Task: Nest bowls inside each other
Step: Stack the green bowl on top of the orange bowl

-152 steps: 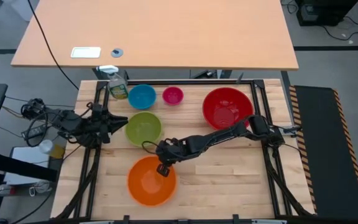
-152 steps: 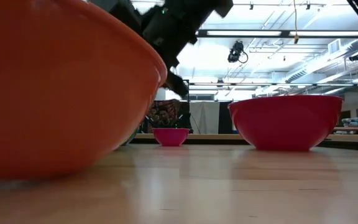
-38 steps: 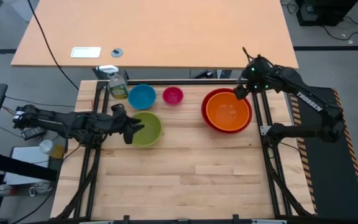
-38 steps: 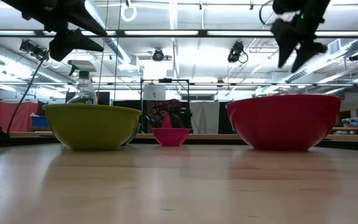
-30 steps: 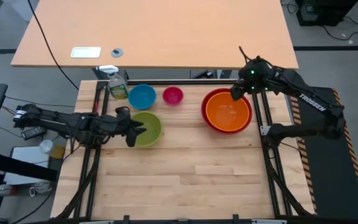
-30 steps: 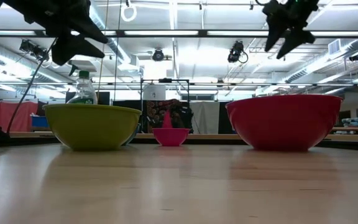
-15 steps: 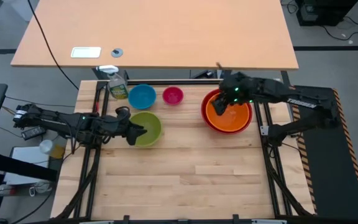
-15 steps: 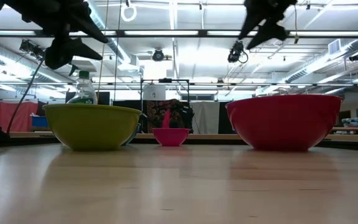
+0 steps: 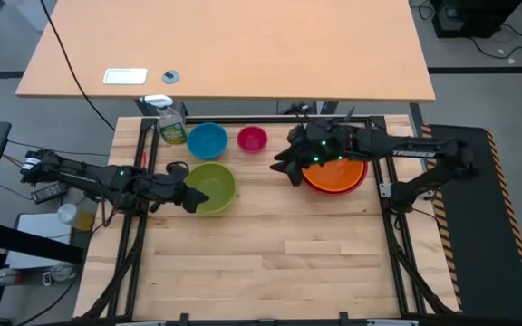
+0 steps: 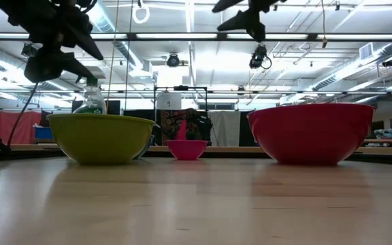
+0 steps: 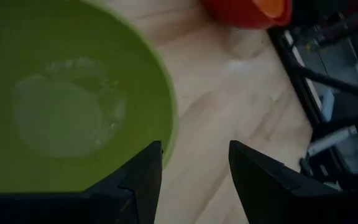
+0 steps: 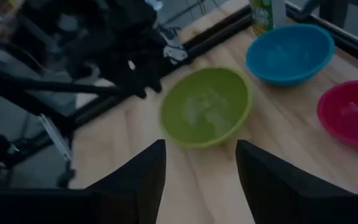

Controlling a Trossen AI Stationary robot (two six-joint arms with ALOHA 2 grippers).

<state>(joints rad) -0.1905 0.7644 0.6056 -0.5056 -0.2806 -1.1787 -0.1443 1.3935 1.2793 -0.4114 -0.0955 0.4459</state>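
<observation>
The left gripper hangs over the near-left rim of the lime green bowl, its fingers parted to either side of the rim without gripping it. To the right, the orange bowl sits nested in the red bowl, with the right gripper raised just off their left edge, fingers apart and empty. Along the far edge, the blue bowl and pink bowl stand side by side, a spray bottle just left of them.
</observation>
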